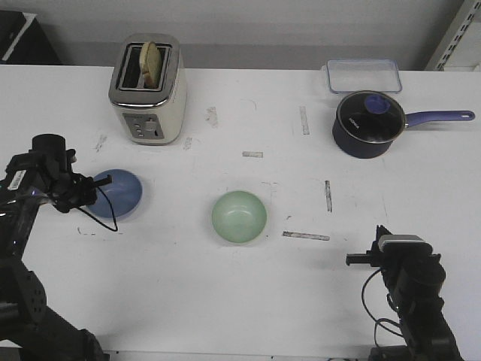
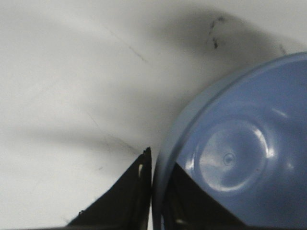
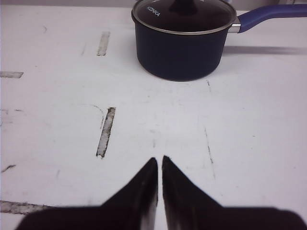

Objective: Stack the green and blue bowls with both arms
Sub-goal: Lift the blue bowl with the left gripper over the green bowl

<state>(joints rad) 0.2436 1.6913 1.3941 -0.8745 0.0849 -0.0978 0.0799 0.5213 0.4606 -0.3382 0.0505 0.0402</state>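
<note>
Pincers of the right gripper [image 3: 159, 165] sit nearly closed on nothing, low at the near right of the white table [image 1: 188, 301], well apart from both bowls. Farther in, the green bowl [image 1: 239, 216] rests upright near the table's middle. To its left the blue bowl [image 1: 119, 192] tilts, its rim pinched narrowly between the left gripper's [image 2: 158, 179] fingers, one inside and one outside. Beyond stand a toaster [image 1: 147, 90], a navy saucepan [image 1: 366, 124] and a clear container [image 1: 363, 75].

Black arms, thin black cables, silver-grey band near right end effector [image 1: 362, 259].
</note>
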